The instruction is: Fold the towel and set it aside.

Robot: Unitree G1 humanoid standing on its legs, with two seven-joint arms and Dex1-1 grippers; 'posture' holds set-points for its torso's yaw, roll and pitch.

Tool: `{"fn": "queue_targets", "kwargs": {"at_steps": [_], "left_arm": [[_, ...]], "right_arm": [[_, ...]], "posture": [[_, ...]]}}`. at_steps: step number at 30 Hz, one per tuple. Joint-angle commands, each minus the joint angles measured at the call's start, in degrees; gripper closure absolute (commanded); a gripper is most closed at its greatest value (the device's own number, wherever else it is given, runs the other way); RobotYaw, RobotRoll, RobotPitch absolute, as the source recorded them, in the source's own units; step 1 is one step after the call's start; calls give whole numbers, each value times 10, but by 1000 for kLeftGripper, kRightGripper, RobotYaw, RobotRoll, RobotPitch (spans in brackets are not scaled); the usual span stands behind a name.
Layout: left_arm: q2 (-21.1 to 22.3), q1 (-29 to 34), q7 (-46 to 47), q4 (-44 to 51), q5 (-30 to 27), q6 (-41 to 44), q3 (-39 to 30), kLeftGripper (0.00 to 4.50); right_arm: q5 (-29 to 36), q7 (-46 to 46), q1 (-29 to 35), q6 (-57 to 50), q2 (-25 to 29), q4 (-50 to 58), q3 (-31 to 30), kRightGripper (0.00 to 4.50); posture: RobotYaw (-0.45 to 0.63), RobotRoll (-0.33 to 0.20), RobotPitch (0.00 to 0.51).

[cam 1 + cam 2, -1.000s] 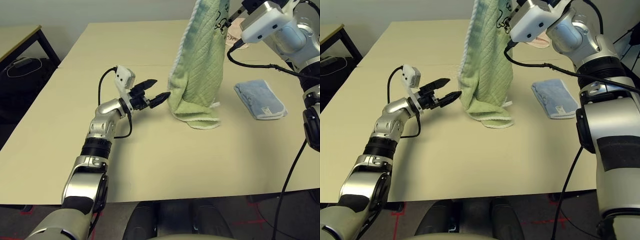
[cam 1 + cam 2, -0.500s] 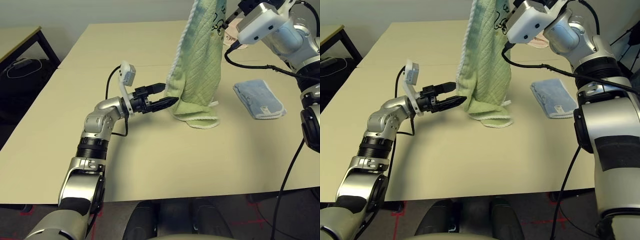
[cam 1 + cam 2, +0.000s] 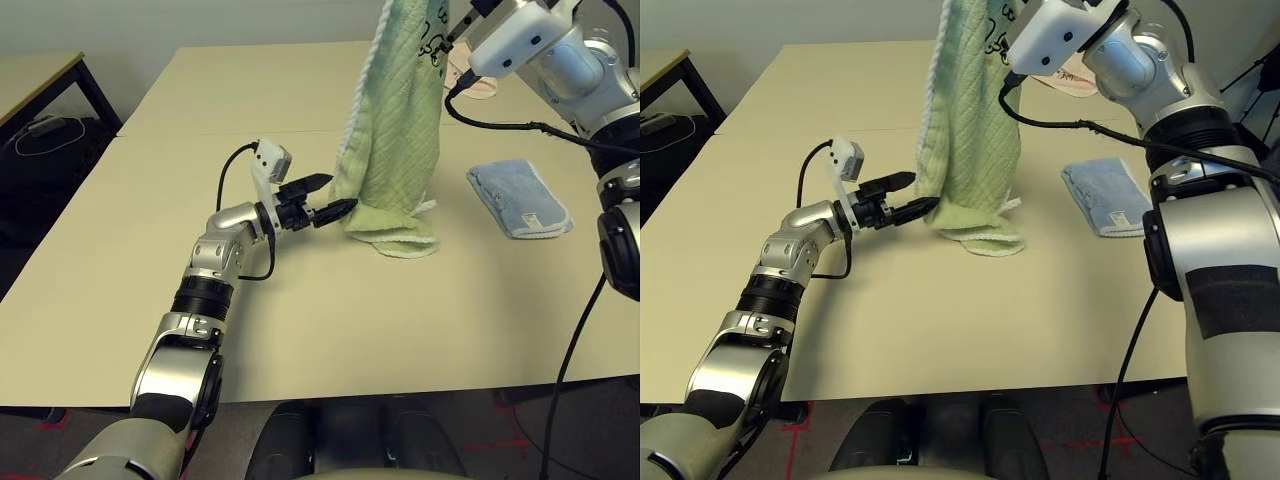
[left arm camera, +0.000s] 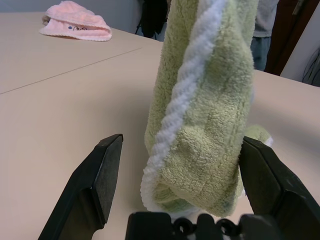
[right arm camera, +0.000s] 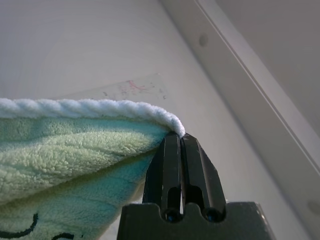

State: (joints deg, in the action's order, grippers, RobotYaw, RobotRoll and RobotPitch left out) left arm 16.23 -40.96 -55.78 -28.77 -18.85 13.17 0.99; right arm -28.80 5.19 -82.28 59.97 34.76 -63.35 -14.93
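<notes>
green towel [image 3: 390,150]: hangs down, its low end on the table [image 3: 300,320]
right hand [image 5: 182,175]: shut tight on the towel's edge
left hand [image 4: 175,175]: wide, beside the towel's low part

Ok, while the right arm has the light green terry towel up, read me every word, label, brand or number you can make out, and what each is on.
Light green terry towel with white corded edging: dark handwritten mark, cannot be read.
Small white tag on the light blue folded towel: too small to read.
Pink cloth: small dark marks, no readable letters.
No other text can be read.
</notes>
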Motion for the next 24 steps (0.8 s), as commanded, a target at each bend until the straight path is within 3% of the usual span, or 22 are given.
{"fn": "queue_targets", "kwargs": {"at_steps": [1, 9, 15, 24], "left_arm": [[1, 9, -24, 19, -13, 32, 6, 0], [-10, 16, -43, 48, -32, 69, 11, 0], [15, 44, -71, 85, -24, 122, 40, 0], [34, 65, -65, 104, -18, 120, 47, 0]], "right_arm": [[11, -8, -1, -6, -2, -6, 10, 4483], [17, -18, 5, -13, -5, -8, 10, 4483], [21, -24, 5, -19, -7, -7, 11, 4483], [23, -12, -17, -43, -6, -15, 17, 4483]], "posture": [[95, 0, 58], [95, 0, 66], [90, 0, 68], [94, 0, 67]]}}
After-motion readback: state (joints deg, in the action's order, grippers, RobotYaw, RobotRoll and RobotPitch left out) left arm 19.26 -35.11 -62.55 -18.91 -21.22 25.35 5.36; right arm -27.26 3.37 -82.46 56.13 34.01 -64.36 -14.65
